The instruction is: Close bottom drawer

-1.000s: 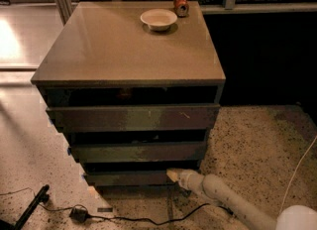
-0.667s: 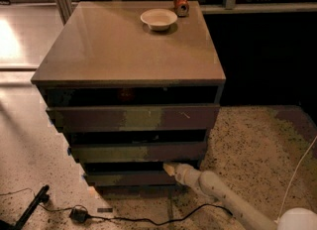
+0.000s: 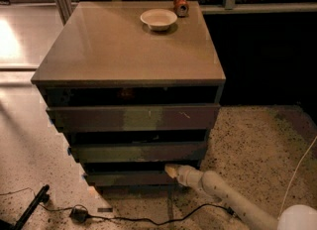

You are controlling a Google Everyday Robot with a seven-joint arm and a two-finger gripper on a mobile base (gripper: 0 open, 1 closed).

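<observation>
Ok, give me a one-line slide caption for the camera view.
Gripper on a low white arm at the bottom drawer front, right of middle; bowl and can on the cabinet top.

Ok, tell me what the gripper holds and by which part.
Cannot tell: the gripper is at the bottom drawer, by its top front edge, near its right end.

One cam, prob. head-high, looks down at cabinet [image 3: 129, 50] front from close; hand [image 3: 171, 170] at bottom drawer [image 3: 126, 178], lower centre.
</observation>
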